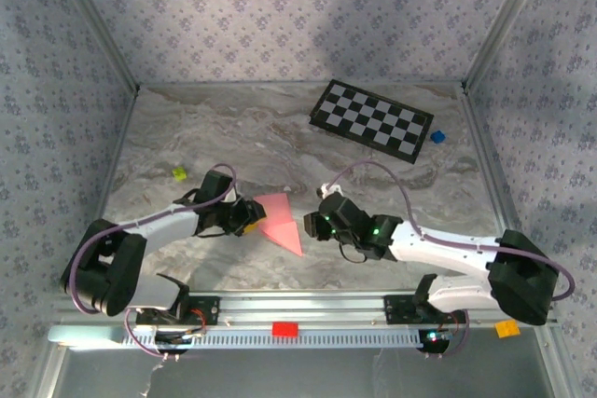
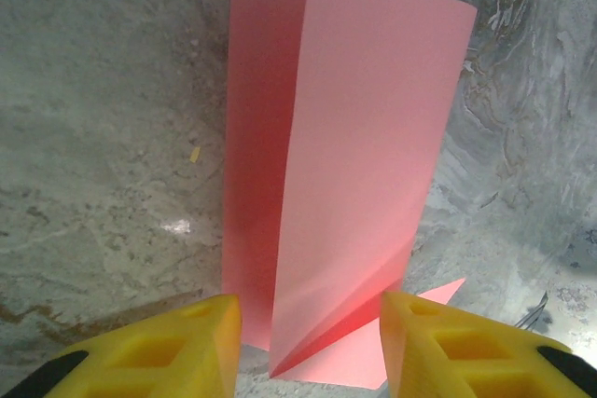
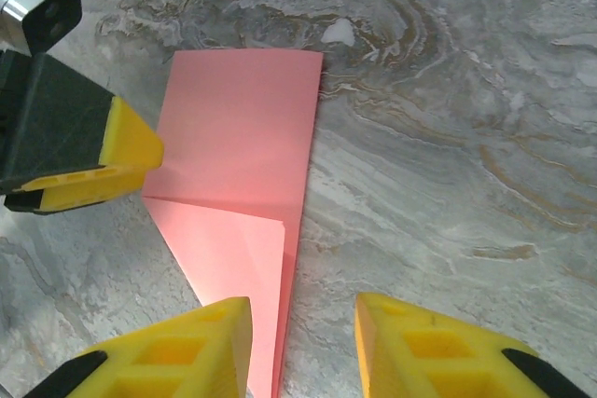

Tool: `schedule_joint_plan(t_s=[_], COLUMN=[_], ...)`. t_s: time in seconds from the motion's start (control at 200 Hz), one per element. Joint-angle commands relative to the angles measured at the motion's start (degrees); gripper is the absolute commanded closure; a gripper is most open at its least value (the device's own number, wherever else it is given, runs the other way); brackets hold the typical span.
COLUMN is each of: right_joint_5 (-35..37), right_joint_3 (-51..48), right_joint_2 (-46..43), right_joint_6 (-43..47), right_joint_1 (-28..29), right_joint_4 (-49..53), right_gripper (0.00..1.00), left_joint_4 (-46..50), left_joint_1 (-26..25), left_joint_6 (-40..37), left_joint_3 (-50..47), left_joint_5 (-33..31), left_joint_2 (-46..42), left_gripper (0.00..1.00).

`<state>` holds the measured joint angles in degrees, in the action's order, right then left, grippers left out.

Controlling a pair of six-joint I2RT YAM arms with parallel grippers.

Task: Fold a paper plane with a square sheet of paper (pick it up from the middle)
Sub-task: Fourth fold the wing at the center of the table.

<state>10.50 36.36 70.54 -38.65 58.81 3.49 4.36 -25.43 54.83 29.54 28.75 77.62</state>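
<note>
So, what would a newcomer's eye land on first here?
The partly folded pink-red paper sheet at the centre of the marbled table, narrowing to a point toward the near edge. The left gripper and right gripper, yellow-fingered, flank it with jaws apart. A black-and-white checkered board lies at the far right.

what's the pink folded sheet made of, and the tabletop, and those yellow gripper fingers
The pink folded sheet looks like thin matte paper: it holds sharp creases and flat flaps. The tabletop is smooth with grey-brown veins like marble, though it may be printed laminate. The right gripper's yellow fingers are probably matte hard plastic, with hollow pockets moulded in.
</note>
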Motion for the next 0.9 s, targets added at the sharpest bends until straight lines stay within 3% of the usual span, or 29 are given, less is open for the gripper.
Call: schedule_joint_plan(t_s=[0.0,0.105,0.405,0.54,0.675,0.895], right_joint_5=[9.7,17.1,16.0,14.1,13.9,14.0], right_joint_3=[0.3,0.1,-0.1,-0.8,-2.3,0.3], right_joint_2=[1.4,3.2,8.2,10.2,11.8,16.5], right_joint_6=[4.6,10.1,26.0,29.0,29.1,33.2], right_joint_1=[3.5,8.4,13.8,14.6,14.3,14.3], right_joint_4=[-1.6,-2.6,-8.8,-11.9,-16.8,-15.6], right_gripper=[0.66,0.66,0.71,0.7,0.65,0.67], left_joint_4=[-2.4,-3.7,-10.3,-12.0,-14.7,-14.7], left_joint_1=[0.5,0.6,0.7,0.7,0.2,-2.7], left_joint_6=[-1.5,-1.7,0.1,1.5,6.7,13.1], left_joint_3=[1.2,2.0,2.1,1.5,0.0,-3.6], left_joint_5=[2.1,3.7,8.0,7.8,4.7,-5.4], left_joint_2=[0.7,2.2,3.8,4.1,3.2,-2.5], left_gripper=[0.57,0.62,0.73,0.82,0.92,0.96])
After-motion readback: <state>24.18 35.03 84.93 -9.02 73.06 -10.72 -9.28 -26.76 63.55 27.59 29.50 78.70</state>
